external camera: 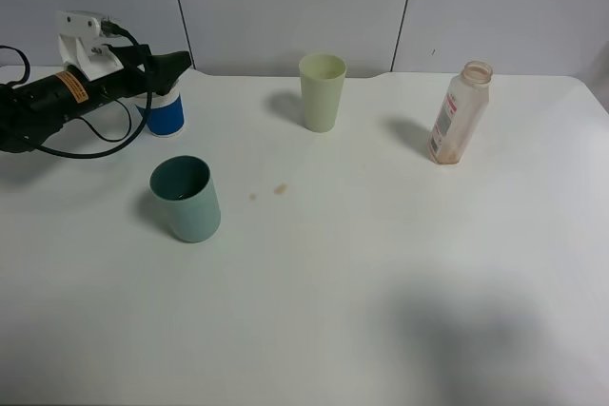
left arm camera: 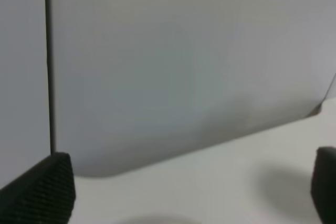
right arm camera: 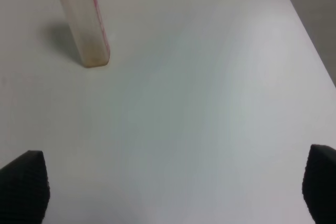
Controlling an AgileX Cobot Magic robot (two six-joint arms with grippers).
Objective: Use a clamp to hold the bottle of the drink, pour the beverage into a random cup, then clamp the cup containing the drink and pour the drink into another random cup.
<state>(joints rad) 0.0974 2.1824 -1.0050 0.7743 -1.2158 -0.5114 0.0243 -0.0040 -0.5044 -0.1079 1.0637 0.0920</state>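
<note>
While the left claw [external camera: 169, 66] hovers with its jaws spread wide just over the blue-banded paper cup [external camera: 165, 113] at the table's [external camera: 381, 263] far left edge, gripping nothing, the teal cup [external camera: 186, 198] stands nearer the front of the blue-banded cup. A pale yellow-green cup [external camera: 322, 91] stands well to its right, and the uncapped bottle [external camera: 458, 112] stands upright farther right. Over bare table short of the bottle, the right claw [right arm camera: 173, 192] gapes open and empty.

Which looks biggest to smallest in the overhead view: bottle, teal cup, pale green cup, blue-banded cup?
1. Bottle, the tallest.
2. Teal cup and pale green cup: the teal one looks bigger; it sits nearer the camera.
3. Blue-banded cup shows least, but the left tool partly covers it.
</note>
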